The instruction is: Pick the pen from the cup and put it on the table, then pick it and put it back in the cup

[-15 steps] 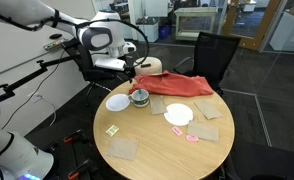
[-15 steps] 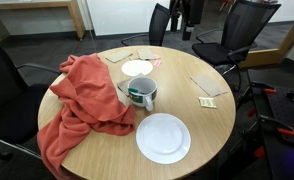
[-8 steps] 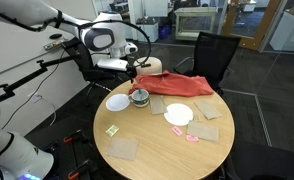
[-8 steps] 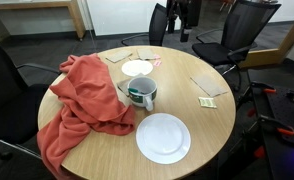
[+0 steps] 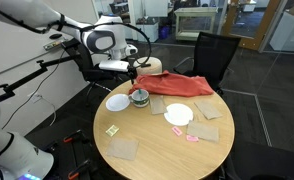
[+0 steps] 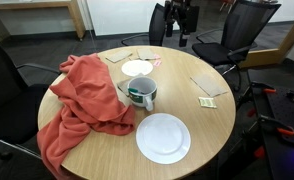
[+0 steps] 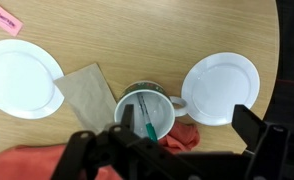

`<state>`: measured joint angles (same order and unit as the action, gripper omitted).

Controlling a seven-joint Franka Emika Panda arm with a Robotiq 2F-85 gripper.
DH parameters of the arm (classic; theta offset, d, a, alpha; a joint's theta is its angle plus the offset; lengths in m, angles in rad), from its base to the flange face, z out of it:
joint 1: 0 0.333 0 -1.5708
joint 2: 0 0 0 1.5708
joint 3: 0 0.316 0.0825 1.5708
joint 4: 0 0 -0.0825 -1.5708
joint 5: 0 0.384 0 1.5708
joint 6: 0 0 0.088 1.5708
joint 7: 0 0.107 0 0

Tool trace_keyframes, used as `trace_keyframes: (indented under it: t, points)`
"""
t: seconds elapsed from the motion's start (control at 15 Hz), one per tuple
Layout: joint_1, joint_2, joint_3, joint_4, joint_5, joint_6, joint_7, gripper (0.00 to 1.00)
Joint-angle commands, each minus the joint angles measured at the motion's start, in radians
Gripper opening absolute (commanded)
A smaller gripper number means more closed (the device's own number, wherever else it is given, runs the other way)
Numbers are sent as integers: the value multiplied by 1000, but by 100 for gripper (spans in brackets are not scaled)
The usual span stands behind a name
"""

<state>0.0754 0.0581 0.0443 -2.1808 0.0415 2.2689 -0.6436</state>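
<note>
The slim pen point(image 7: 147, 118) leans inside the white cup point(image 7: 145, 87) on the table point(image 7: 187, 30), between one white plate point(image 7: 22, 78) and another plate point(image 7: 219, 88), with the claw point(image 7: 172, 148) above, its jaws spread apart.

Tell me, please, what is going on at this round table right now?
A robot arm's gripper hangs open above the white cup on the table, which sits between two white plates and beside a red cloth. The pen stands inside the cup, untouched. So the first step, lifting the pen out, is not yet done.
</note>
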Motion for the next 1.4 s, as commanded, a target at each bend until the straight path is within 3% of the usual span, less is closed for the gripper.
trace_keyframes:
  t: [0.0, 0.47, 0.8, 1.13, 1.27, 1.33]
  points:
    - [-7, 79, 23, 45, -13, 54, -38, 100]
    - [-35, 210, 65, 62, 17, 256, -176, 100]
    - [-72, 305, 113, 107, 34, 334, -227, 100]
    - [-101, 388, 151, 178, 31, 326, -245, 71]
    - [-107, 417, 157, 206, 25, 322, -242, 65]
    - [-106, 431, 155, 219, 19, 322, -234, 67]
